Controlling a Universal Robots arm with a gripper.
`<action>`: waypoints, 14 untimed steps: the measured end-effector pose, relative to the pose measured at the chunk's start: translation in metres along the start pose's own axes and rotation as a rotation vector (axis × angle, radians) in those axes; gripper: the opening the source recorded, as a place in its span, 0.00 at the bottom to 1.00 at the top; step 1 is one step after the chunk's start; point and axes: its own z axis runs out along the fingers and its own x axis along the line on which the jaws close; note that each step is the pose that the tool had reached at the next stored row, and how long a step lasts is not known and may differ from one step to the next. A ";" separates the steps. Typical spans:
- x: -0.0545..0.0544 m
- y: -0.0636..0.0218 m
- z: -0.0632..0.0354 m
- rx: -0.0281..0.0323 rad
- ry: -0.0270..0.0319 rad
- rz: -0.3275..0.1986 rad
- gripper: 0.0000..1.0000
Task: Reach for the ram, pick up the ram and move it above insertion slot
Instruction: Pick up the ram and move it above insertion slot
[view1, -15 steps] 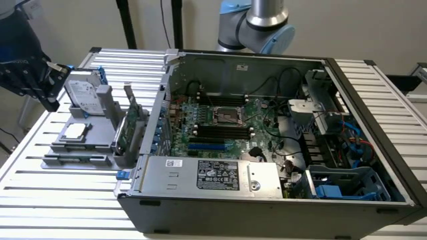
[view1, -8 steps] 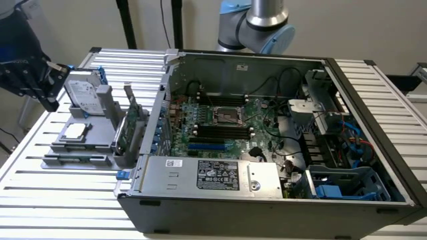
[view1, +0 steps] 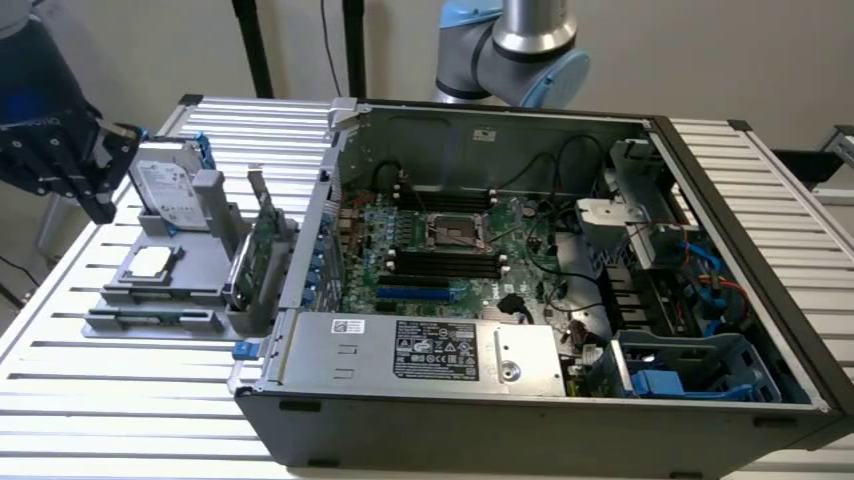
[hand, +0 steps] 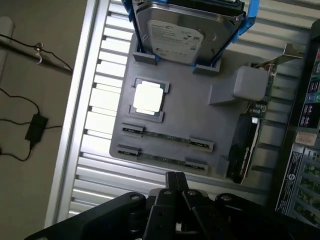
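Two ram sticks stand on edge in slots of a grey holder, the farther ram and the nearer ram; both are thin green strips. In the exterior view one ram shows at the holder's front edge. My black gripper hovers above the table just short of the nearer stick, with its fingers shut and nothing between them. In the exterior view the gripper hangs at the far left, beside the hard drive. The black memory slots lie on the motherboard inside the open computer case.
The holder also carries a silver hard drive standing in blue brackets, a square processor chip and an upright expansion card. Cables and a power brick lie on the floor beyond the slatted table's edge.
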 end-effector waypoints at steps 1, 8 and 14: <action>0.000 0.0000 0.0000 0.0001 0.0007 -0.018 0.11; 0.000 0.0000 0.0000 0.0006 0.0056 -0.145 0.11; 0.000 0.0000 0.0000 0.0010 0.0098 -0.254 0.11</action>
